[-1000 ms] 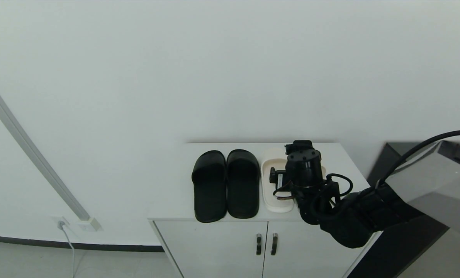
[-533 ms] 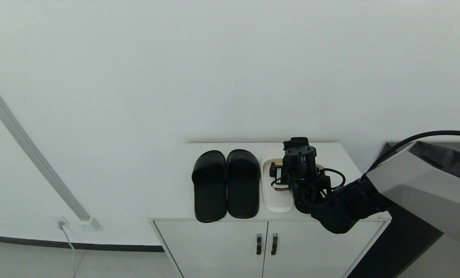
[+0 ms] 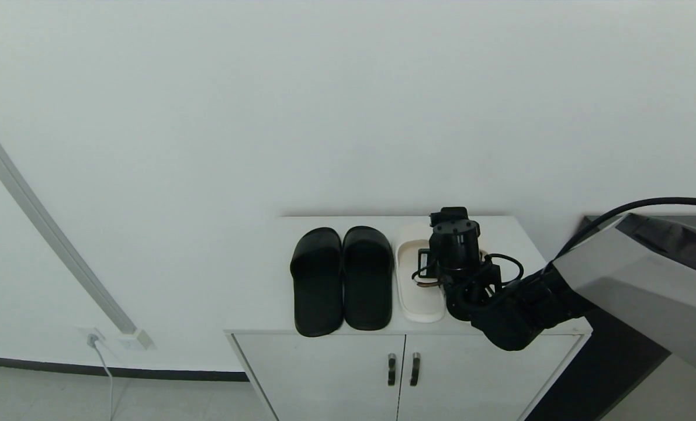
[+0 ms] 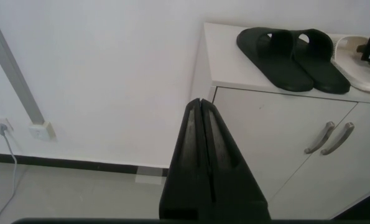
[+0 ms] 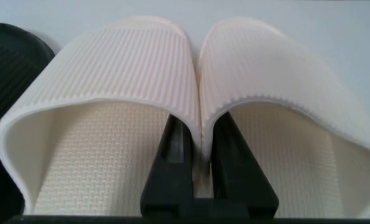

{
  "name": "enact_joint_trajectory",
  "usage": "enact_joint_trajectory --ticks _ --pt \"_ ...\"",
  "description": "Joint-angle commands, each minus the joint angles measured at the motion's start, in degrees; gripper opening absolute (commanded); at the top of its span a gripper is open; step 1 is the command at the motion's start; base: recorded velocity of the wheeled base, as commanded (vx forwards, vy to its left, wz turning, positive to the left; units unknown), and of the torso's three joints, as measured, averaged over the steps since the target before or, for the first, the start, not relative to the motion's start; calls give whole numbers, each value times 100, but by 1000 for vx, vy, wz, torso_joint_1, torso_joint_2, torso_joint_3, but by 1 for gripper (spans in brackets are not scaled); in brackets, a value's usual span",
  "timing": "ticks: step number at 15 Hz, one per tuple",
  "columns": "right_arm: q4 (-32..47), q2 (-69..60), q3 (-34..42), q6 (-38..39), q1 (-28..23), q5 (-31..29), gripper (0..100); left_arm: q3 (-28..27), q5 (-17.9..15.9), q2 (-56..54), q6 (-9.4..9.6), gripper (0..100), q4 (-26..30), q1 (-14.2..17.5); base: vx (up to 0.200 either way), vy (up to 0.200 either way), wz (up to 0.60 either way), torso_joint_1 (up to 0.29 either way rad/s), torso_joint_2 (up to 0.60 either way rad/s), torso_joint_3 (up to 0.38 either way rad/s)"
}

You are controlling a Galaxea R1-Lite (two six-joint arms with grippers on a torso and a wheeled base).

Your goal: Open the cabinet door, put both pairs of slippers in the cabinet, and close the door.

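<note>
White slippers [image 5: 129, 68]: the pair lies side by side on the right half of the cabinet top [image 3: 260, 310], toes toward the wall. Right claw [image 5: 198, 127] is clenched on them, with one finger inside each slipper and the two adjoining inner walls pinched between. The soles appear to rest on the top, but the wrist hides the contact in the head view, so this is not certain.

Black slippers [image 3: 342, 278]: the pair is on the same top, just beside the white pair on its left. The two touch each other, heels at the front edge.

Cabinet doors [image 3: 324, 374]: both shut. Handles [image 3: 391, 369] sit side by side at the centre seam.

Left claw [image 4: 200, 109]: fingers pressed together, grasping nothing. It is held low, off the cabinet's left side.

Wall socket [image 3: 93, 338]: cable plugged in, near the floor, well left of the cabinet.
</note>
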Motion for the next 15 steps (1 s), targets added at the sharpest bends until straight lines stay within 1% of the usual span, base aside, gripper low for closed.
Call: enact_joint_trajectory --ticks 1,3,4,6,7,8,10,11,13,14,15 --pt "10 -249 34 -25 -5 -3 0 1 4 -1 -3 0 -1 0 0 0 0 0 0 0" --pt "1 -635 245 -184 12 41 0 1 4 -1 6 0 -1 0 0 0 0 0 0 0" --pt "-16 -917 412 -289 47 173 0 1 -4 -1 23 0 8 -9 0 0 0 0 0 0" --pt "28 -1549 772 -430 144 542 0 1 -31 -1 23 0 -1 0 0 0 0 0 0 0" --pt "28 -1831 1018 -579 179 841 0 1 -31 -1 23 0 -1 0 0 0 0 0 0 0" --pt "28 -2288 1475 -755 232 1500 0 1 -31 -1 14 0 -1 0 0 0 0 0 0 0" --pt "151 -2973 2196 -816 381 2555 0 1 -40 -1 23 0 -1 0 0 0 0 0 0 0" --pt "274 -3272 2477 -825 408 3170 0 1 -40 -1 23 0 -1 0 0 0 0 0 0 0" --pt "458 -3720 2908 -825 487 4190 0 1 -40 -1 23 0 -1 0 0 0 0 0 0 0" --pt "529 -3808 2978 -825 504 4541 0 1 -40 -1 23 0 8 0 0 0 0 0 0 0" --pt "582 -3835 3013 -825 539 4638 0 1 -40 -1 23 0 8 0 0 0 0 0 0 0"
